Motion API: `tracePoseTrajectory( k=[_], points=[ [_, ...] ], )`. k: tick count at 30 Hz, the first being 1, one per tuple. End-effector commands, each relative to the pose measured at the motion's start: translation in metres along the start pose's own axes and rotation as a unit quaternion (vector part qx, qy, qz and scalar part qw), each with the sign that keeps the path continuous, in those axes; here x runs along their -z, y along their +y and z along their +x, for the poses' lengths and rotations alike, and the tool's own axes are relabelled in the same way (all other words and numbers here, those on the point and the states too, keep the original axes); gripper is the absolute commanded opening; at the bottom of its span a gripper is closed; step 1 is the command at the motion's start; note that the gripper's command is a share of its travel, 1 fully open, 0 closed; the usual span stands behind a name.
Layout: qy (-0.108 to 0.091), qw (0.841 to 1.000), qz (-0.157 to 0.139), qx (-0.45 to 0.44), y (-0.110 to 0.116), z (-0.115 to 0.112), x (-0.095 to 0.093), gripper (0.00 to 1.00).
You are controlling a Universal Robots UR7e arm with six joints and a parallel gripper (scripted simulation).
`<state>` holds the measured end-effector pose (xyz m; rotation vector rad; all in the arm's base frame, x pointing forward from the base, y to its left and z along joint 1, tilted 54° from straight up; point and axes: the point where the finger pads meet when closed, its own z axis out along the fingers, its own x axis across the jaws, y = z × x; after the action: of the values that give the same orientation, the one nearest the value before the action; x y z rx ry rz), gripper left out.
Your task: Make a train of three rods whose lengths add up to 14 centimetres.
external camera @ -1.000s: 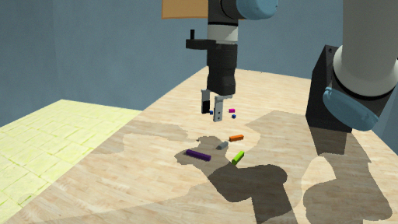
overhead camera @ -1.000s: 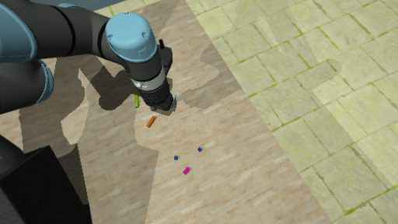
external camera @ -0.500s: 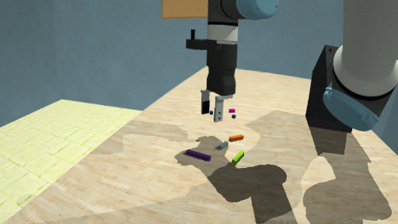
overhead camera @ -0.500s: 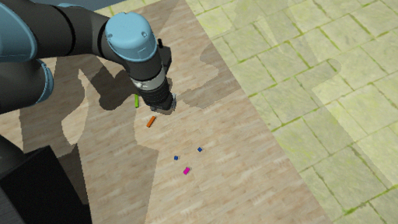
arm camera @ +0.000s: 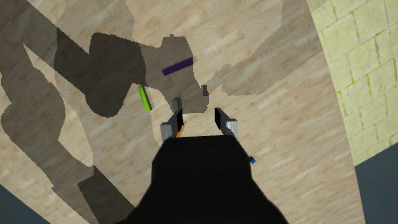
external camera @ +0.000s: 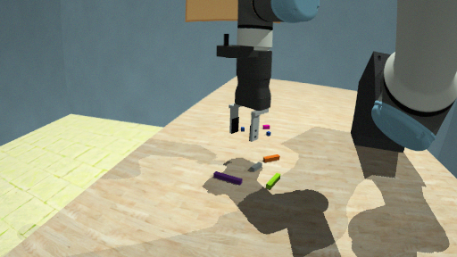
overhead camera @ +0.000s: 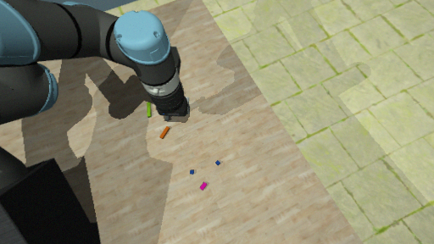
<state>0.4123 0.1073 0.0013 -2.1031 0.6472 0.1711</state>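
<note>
Your pincer (overhead camera: 177,119) (external camera: 244,136) (arm camera: 198,115) hangs fully spread above the surface (overhead camera: 254,191) (external camera: 178,214) (arm camera: 265,193), gripping nothing; you have the purple rod (external camera: 228,178) (arm camera: 177,66) lying apart from the lime rod (overhead camera: 148,109) (external camera: 273,181) (arm camera: 145,98)

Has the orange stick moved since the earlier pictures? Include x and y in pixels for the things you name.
No, the orange stick (overhead camera: 164,132) (external camera: 271,158) (arm camera: 179,132) lies just where it did, judged against the table's edge (overhead camera: 272,111) (external camera: 104,178) (arm camera: 330,100).
</note>
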Motion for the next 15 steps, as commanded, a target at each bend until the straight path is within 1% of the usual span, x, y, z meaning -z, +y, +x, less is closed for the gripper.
tracePoseTrajectory(
  k=[1,2,4,5,7,15],
  points=[
    [0.001,0.996,0.000,0.084,-0.003,-0.005,0.000,1.00],
    [0.001,0.995,0.000,0.097,-0.004,-0.006,0.000,1.00],
    [0.001,0.995,0.000,0.097,-0.004,-0.006,0.000,1.00],
    [0.001,0.993,0.000,0.115,-0.005,-0.008,0.000,1.00],
    [0.001,0.988,0.000,0.153,-0.006,-0.010,0.000,1.00],
    [0.001,0.966,0.000,0.257,-0.008,-0.017,0.000,1.00]
  ],
)
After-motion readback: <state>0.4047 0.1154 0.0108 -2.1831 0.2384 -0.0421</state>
